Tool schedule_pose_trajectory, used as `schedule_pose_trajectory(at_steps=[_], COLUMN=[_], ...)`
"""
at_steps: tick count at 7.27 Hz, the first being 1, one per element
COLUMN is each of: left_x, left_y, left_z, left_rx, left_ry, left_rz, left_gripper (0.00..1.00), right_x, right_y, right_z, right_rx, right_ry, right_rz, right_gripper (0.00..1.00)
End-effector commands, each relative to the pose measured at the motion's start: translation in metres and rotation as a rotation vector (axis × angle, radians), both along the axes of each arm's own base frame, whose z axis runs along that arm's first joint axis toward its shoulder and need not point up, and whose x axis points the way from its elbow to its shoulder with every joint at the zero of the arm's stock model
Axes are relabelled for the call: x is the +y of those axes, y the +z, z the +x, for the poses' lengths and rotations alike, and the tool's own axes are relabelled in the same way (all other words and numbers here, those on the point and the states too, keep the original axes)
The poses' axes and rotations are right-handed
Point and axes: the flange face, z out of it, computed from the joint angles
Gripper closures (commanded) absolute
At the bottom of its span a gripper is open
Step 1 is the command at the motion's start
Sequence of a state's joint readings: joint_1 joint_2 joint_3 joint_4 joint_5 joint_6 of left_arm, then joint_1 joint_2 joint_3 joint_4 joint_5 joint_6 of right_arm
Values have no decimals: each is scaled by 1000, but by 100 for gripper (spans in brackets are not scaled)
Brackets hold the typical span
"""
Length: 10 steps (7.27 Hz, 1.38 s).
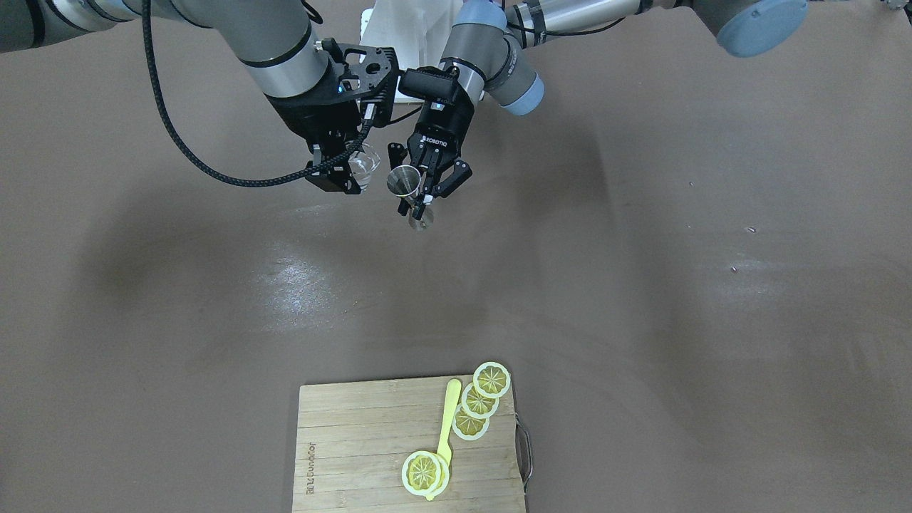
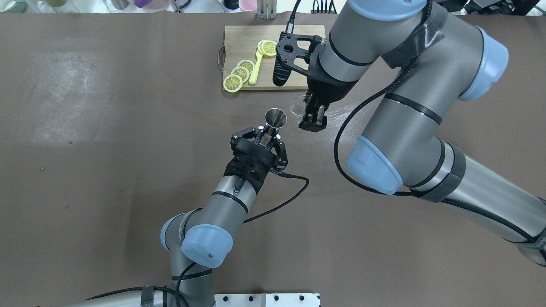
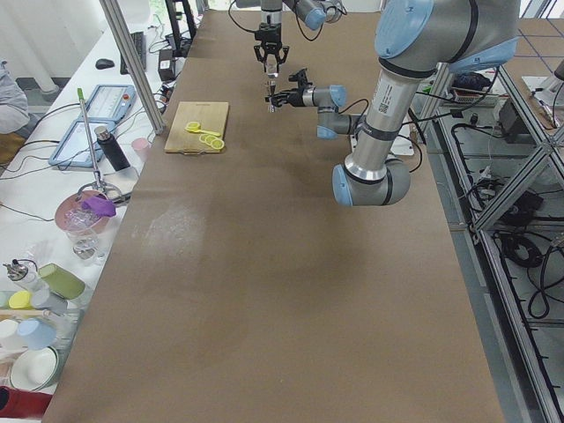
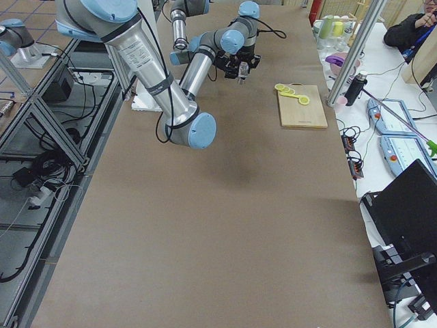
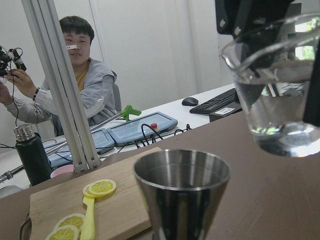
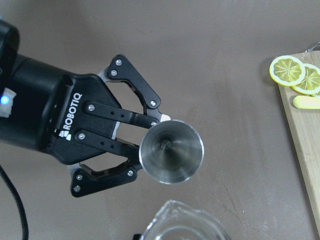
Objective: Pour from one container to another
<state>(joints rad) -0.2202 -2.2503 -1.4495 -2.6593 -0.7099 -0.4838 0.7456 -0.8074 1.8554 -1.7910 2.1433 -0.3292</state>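
Where the front-facing view shows the upper middle of the frame, the left gripper [image 1: 419, 201] is clamped on the waist of the steel jigger [image 1: 403, 180], mouth up. Just left of it, the right gripper [image 1: 344, 171] is closed on the glass tumbler [image 1: 365, 164]. Overhead, both sit near centre, with the tumbler right of the jigger, close but apart, below a cutting board [image 2: 239, 38] with lemon slices [image 2: 241, 70]. From the left wrist, the tumbler hangs upper right, its base above the jigger's rim.

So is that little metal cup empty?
Looks empty: the jigger shows bare steel down to its bottom in the right wrist view.
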Motion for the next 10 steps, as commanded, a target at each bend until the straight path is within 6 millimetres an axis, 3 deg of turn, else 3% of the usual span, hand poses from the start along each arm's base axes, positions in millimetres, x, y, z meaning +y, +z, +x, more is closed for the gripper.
schedule_pose_trajectory(at_steps=[1, 4, 10], left_x=[0, 0, 0], left_y=[-1, 1, 1], left_z=[-1, -2, -2], left_rx=[2, 14, 13], left_ry=[0, -2, -2], left_rz=[1, 5, 5], left_gripper=[100, 100, 100], right_x=[-6, -8, -29], right_y=[-3, -11, -30], right_z=[-4, -4, -32], right_rx=[32, 89, 180], right_ry=[14, -2, -55], right_rz=[-6, -9, -21], right_gripper=[100, 100, 100])
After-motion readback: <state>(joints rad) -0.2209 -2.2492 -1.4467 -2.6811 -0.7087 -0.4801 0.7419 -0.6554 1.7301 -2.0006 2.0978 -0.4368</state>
